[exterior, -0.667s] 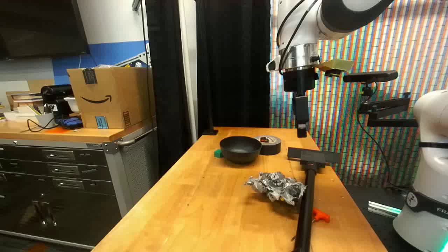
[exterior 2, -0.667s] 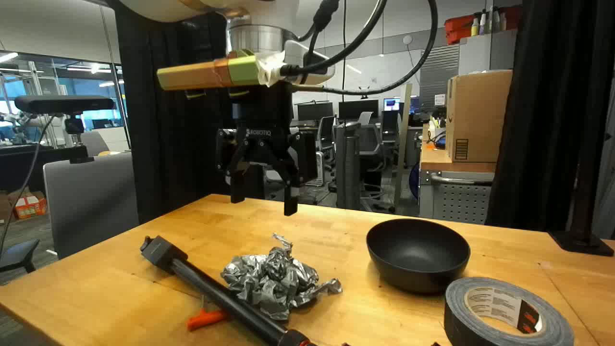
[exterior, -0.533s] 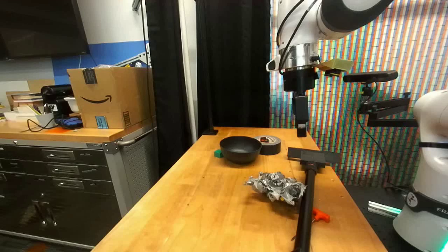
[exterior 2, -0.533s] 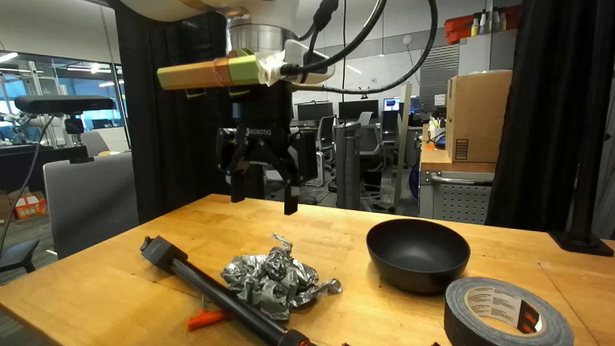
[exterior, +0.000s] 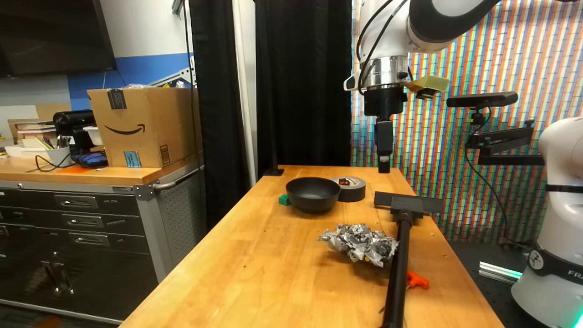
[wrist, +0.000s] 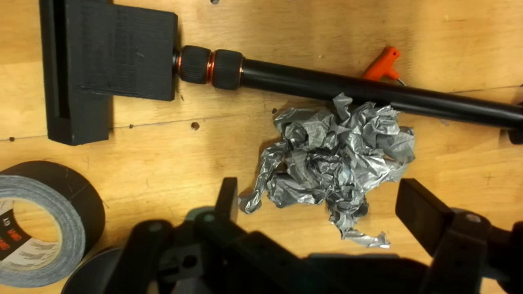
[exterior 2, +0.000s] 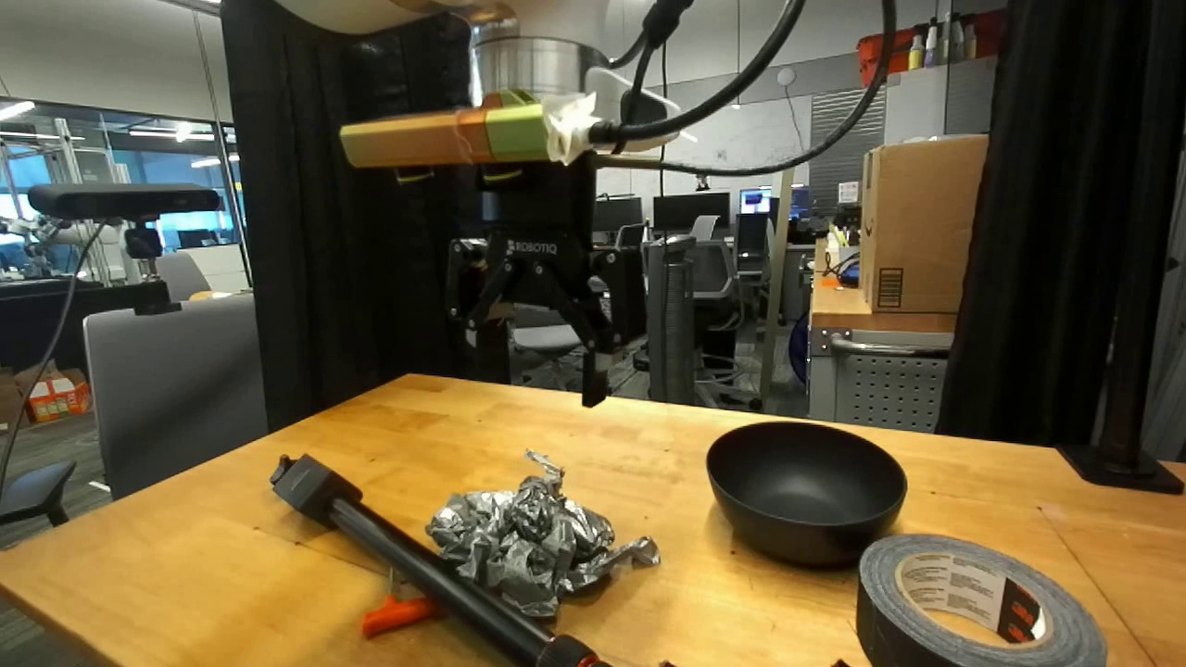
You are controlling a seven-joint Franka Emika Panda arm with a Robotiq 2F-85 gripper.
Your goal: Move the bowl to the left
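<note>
In an exterior view, left to right along the table [exterior 2: 185, 565], we see a black pole [exterior 2: 417, 560], crumpled silver foil [exterior 2: 533, 547], the gripper [exterior 2: 542, 371] in the air with its fingers [wrist: 423, 214] apart (our wrist view shows the gap plainly), then the bowl [exterior 2: 806, 496], upright, and a tape roll [exterior 2: 950, 584] just beside it.

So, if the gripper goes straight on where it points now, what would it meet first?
Likely the crumpled silvery heap: the gripper points down, and the wrist view shows the heap beyond its open jaws. Depth is hard to judge.
</note>
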